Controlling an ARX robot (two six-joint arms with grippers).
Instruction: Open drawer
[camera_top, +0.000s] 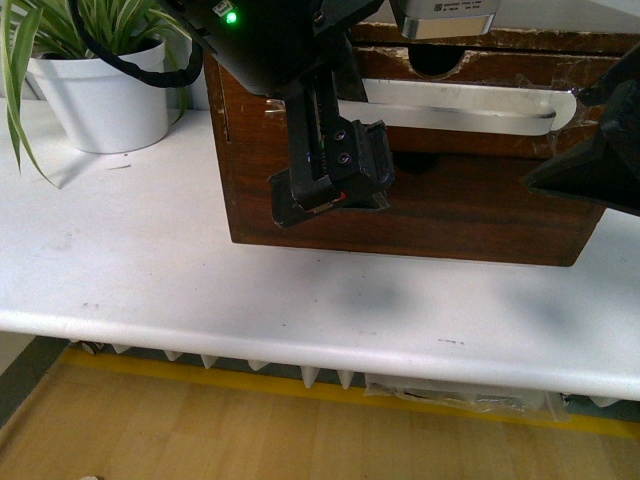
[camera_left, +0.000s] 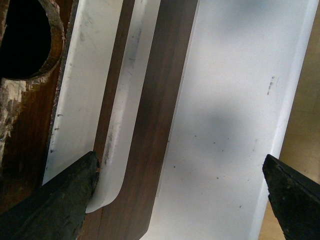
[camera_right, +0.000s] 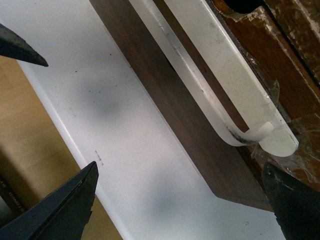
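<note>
front view: the left gripper (camera_top: 335, 188) hangs nearest, low before the cabinet's (camera_top: 250, 150) left half. the right gripper (camera_top: 590, 165) is at the right edge. the drawer (camera_top: 520, 72) sits at the cabinet's top, apparently shut, its white handle (camera_top: 470, 108) across the front.

left wrist view: the left fingers (camera_left: 60, 200) are spread wide and empty, one tip just beside the handle's left end.

right wrist view: the right fingers (camera_right: 65, 210) are likewise apart and empty, near the handle's right end.

this looks like the reach. next, a finger must slip behind the bar, clamp, then pull nearward.
</note>
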